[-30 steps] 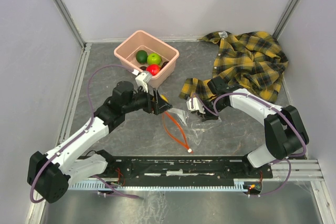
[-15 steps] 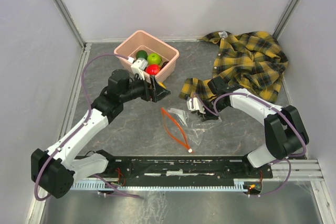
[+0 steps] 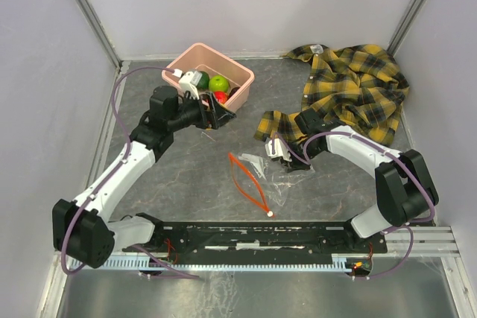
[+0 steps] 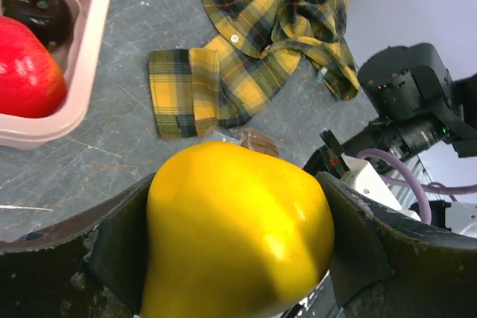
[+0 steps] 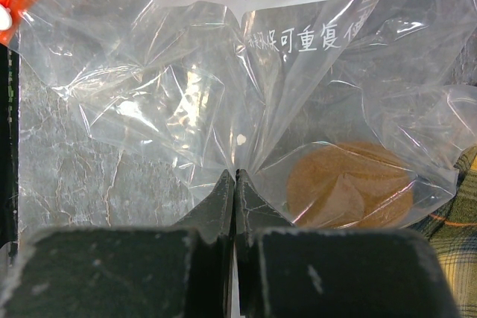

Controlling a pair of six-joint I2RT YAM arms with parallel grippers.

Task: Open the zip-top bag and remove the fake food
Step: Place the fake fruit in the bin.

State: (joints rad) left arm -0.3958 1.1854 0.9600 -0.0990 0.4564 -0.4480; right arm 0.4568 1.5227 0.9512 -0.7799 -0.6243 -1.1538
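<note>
The clear zip-top bag (image 3: pixel 272 171) lies on the table's middle, its orange-red zip strip (image 3: pixel 246 182) spread open to the left. My right gripper (image 5: pixel 236 178) is shut, pinching the bag's (image 5: pixel 186 87) plastic; a brown fake food (image 5: pixel 350 184) lies inside it. My left gripper (image 3: pixel 218 115) is shut on a yellow-orange fake fruit (image 4: pixel 235 232) and holds it at the pink tub's near rim. In the tub (image 3: pixel 181 68) lie a light green (image 3: pixel 218 83), a dark green (image 3: pixel 201 78) and a red fruit (image 4: pixel 26 72), plus a dark one (image 4: pixel 37 9).
A yellow-and-black plaid shirt (image 3: pixel 350 91) lies crumpled at the back right, one sleeve reaching toward the right gripper. Grey walls close in the table on three sides.
My left gripper has carried the yellow-orange fruit up and toward the back, from beside the bag to the tub's near rim. The right gripper has stayed shut on the bag.
</note>
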